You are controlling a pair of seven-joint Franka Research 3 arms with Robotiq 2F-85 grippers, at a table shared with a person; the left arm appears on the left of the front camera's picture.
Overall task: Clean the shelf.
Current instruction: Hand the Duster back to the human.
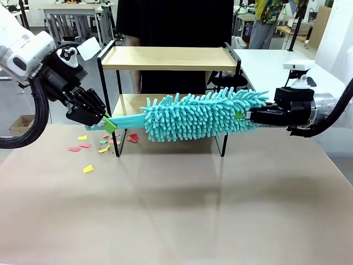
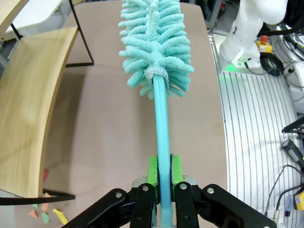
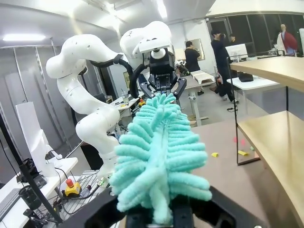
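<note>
Teal duster [image 1: 198, 116] is held mid-frame: handle between the left gripper [image 1: 108, 123] pads, loosely it seems; head clamped by the right gripper [image 1: 246, 115]. Behind, the shelf [image 1: 168, 57] looks swept, paper scraps [image 1: 88, 169] lying lower left

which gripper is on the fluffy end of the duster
The right gripper, shut on the duster at its fluffy tip. The left gripper is at the bare handle end instead.

Beige table [image 1: 176, 210] fills the lower frame, with the two-tier shelf [image 1: 165, 58] standing at its far middle. Bunch of colored paper scraps [image 1: 88, 169] lie scattered left of center by the shelf's leg.
</note>
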